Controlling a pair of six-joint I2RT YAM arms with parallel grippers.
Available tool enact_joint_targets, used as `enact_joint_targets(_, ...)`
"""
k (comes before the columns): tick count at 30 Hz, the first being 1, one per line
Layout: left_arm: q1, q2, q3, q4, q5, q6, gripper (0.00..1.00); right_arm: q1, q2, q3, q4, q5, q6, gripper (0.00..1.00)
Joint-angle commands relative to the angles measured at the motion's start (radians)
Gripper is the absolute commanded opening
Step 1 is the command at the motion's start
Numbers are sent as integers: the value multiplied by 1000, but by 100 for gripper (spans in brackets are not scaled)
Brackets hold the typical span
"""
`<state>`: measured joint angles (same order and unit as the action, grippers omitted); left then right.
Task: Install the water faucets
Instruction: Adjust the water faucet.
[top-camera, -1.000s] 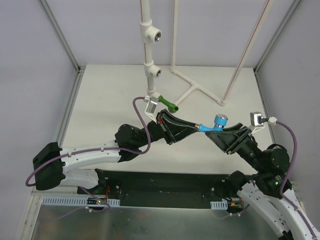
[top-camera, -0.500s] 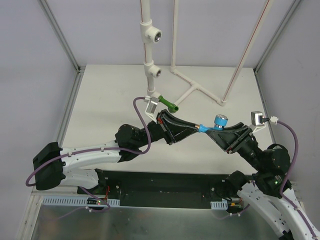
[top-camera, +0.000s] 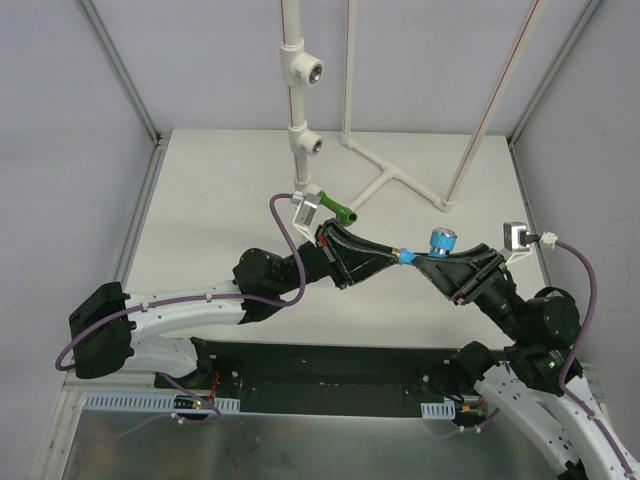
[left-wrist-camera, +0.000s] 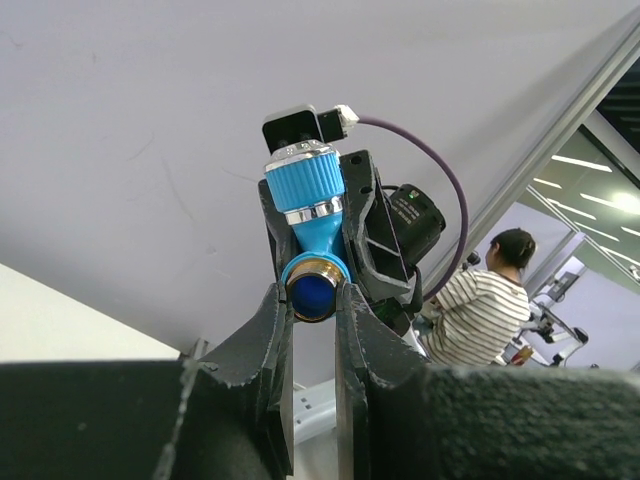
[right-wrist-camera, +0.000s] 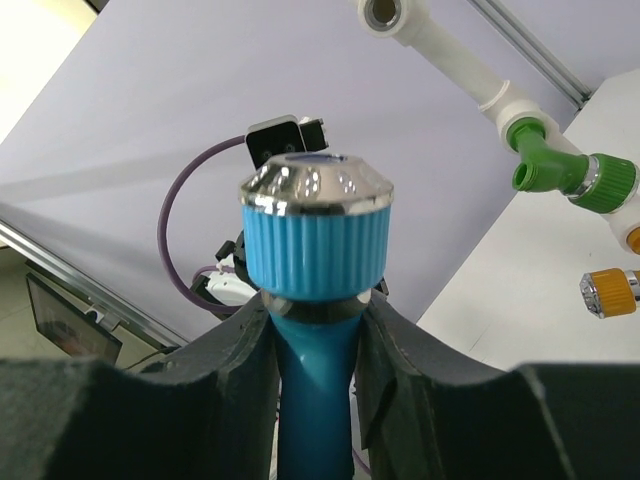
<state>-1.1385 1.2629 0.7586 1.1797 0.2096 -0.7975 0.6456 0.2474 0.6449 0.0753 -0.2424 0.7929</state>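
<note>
In the middle of the top view the light blue faucet (top-camera: 432, 243) is held off the table between both arms, its spout mostly hidden by fingers. The left gripper (left-wrist-camera: 315, 300) pinches its brass-ringed end, and the right gripper (right-wrist-camera: 315, 325) is clamped on the neck under the knob. Above centre the green faucet (top-camera: 338, 208) sits on the white pipe (top-camera: 297, 100), while the orange faucet (right-wrist-camera: 612, 292) is cut off at the right edge of the right wrist view.

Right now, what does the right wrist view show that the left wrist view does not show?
Only the right wrist view: the green faucet on the white pipe, and an orange faucet at the frame's edge. Only the left wrist view: the brass end of the blue faucet, facing the camera, and a person in a striped shirt behind. Both: the blue faucet gripped by that arm's own jaws.
</note>
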Motion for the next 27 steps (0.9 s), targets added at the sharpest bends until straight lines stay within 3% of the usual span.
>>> enact_joint_targets(1,-4,9,27,87,60,-25,0,2,13,16,64,11,5,40)
enact_joint_targets(6,-4,10,28,86,63,-26,0,2,27,16,70,5,6,39)
enact_joint_targets(10,-4,13,28,86,66,-26,0,3,29,15,77,2,6,32)
enact_joint_targets(13,-4,18,33,86,71,-31,0,2,27,13,80,0,8,17)
enact_joint_targets(15,-6,20,35,86,71,-31,0,2,30,13,77,-1,2,0)
enact_joint_targets(17,-4,16,35,78,70,-29,1,2,26,10,75,5,-1,0)
enact_joint_targets(22,-4,0,31,43,67,-20,21,2,-2,-1,64,38,-26,0)
enact_joint_targets(25,-4,-16,22,25,57,-12,46,2,-17,-7,63,41,-43,0)
enact_joint_targets(27,-4,-28,13,18,45,-8,55,2,-23,-4,61,51,-44,0)
